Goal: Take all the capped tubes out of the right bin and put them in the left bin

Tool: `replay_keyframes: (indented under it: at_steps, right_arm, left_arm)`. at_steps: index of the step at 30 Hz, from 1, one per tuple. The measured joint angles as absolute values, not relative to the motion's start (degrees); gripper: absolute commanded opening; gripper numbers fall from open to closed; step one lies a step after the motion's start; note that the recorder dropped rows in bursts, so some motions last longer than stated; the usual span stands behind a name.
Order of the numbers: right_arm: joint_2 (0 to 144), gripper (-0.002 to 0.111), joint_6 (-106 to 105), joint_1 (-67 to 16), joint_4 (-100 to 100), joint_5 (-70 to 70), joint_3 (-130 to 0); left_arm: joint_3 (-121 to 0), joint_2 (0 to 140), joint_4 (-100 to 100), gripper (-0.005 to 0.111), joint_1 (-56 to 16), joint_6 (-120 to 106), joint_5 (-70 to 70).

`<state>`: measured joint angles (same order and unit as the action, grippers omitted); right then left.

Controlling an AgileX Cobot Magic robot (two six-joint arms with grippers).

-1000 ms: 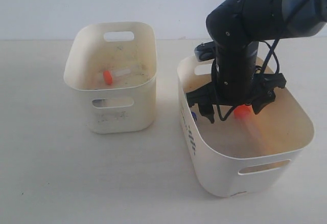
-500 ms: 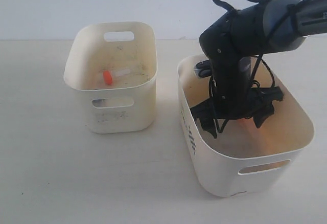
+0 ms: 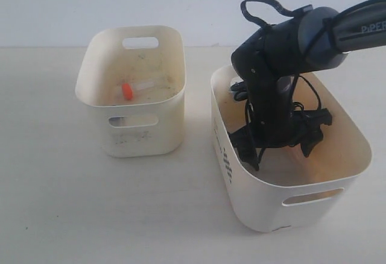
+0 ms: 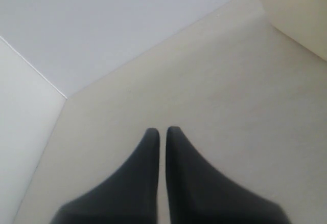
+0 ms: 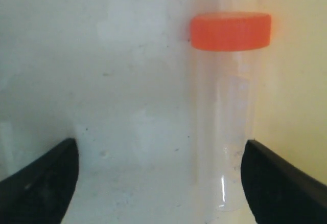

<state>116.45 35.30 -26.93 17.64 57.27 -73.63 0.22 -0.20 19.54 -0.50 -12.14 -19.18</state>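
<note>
My right gripper (image 3: 278,146) is down inside the right bin (image 3: 265,199), open wide. In the right wrist view a clear tube with an orange cap (image 5: 230,31) lies on the bin floor between the spread fingers (image 5: 278,183), close to one of them, and my right gripper (image 5: 159,175) holds nothing. In the exterior view the arm hides this tube and the blue-capped tubes. One orange-capped tube (image 3: 128,90) lies in the left bin (image 3: 136,132). My left gripper (image 4: 162,131) is shut and empty above bare table, out of the exterior view.
The two cream bins stand side by side on a pale tabletop (image 3: 54,204) with a gap between them. A white wall runs behind. A corner of a cream bin (image 4: 301,14) shows in the left wrist view.
My right arm has sunk deeper into the right bin, and it now hides the orange-capped tube in the exterior view. The left bin and its tube have not moved.
</note>
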Motion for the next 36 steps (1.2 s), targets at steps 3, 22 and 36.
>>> replay_keyframes:
  at_steps: [3,22,36]
  right_arm:
    - [116.5,0.081,35.3,-26.9,17.7,57.4,-73.6]
    - [118.1,0.052,38.8,-27.4,25.0,61.4,-73.7]
    - [118.1,0.018,39.9,-27.3,27.0,63.6,-73.7]
  left_arm:
    - [0.2,-0.2,19.5,0.004,-0.5,-12.1,-19.2]
    - [0.2,-0.2,19.5,0.004,-0.5,-12.1,-19.2]
    - [0.2,-0.2,19.5,0.004,-0.5,-12.1,-19.2]
